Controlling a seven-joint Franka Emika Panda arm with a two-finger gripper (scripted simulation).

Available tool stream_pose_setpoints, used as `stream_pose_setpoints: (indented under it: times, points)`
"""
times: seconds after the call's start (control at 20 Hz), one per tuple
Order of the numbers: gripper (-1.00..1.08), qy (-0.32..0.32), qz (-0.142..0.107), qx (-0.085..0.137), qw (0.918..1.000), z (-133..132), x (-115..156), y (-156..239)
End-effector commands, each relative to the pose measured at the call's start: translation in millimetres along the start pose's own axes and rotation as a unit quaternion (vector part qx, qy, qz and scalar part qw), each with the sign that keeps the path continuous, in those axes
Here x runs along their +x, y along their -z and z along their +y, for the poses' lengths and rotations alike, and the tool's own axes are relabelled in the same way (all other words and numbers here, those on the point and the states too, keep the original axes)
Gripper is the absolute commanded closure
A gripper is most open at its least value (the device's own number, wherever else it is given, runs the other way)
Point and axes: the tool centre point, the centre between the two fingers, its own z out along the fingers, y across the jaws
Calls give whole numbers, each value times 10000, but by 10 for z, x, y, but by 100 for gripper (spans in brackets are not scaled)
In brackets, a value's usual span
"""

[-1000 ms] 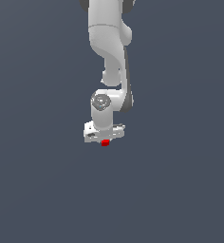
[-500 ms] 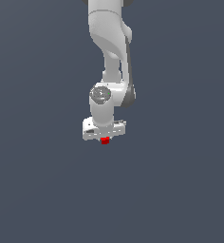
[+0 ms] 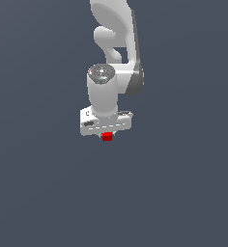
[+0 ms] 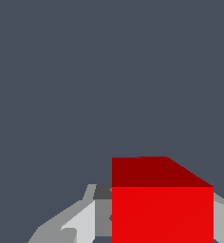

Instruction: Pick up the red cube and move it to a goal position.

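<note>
Gripper (image 3: 106, 136) seemingly clamps red cube (image 3: 106, 137) (airborne).

Red cube (image 3: 106, 137): small, bright red, plain-faced solid, seen just beneath the white gripper (image 3: 106, 133). In the wrist view (image 4: 162, 213) two faces are shown, apparently clasped between the grey fingers (image 4: 85, 218).
</note>
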Motion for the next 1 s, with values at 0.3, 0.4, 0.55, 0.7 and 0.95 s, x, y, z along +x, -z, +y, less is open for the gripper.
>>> stream_pose_setpoints:
  times: [0.3,0.4,0.55,0.7,0.95]
  points:
    - [108,2,0,-1,10000,-14,223,897]
    - [108,2,0,-1,10000,-16,276,1099]
    - [108,2,0,-1,10000,-19,355,1394]
    - [108,2,0,-1,10000,-21,430,1666]
    - [108,2,0,-1,10000,-23,540,2052]
